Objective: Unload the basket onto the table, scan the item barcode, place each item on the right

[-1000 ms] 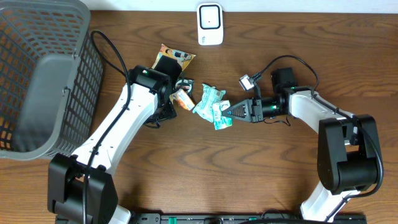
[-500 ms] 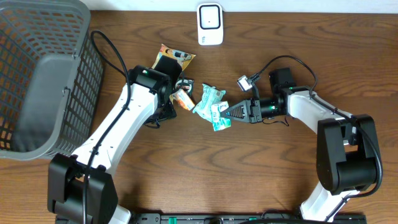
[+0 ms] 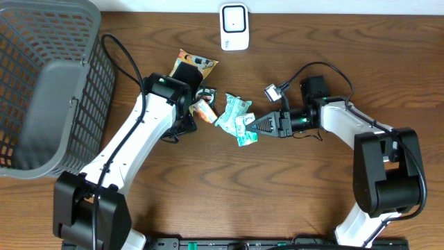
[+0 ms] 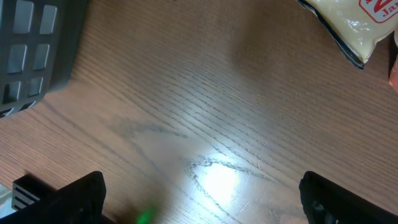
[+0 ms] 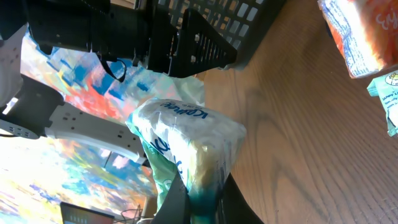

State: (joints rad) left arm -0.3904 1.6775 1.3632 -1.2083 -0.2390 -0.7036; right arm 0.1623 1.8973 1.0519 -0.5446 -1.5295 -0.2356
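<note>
Right wrist view: right gripper (image 5: 198, 194) clamps a green-white packet (image 5: 186, 140), a grip unclear overhead. Left wrist view: left gripper (image 4: 200, 183) wide over bench (image 4: 186, 93), snack bag (image 4: 348, 25) at 1 o'clock.

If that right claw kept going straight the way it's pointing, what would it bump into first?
Shut on a green-and-white packet, the right gripper points leftward. Beyond that packet, the left arm looks first in its line, though depth is hard to judge.
</note>
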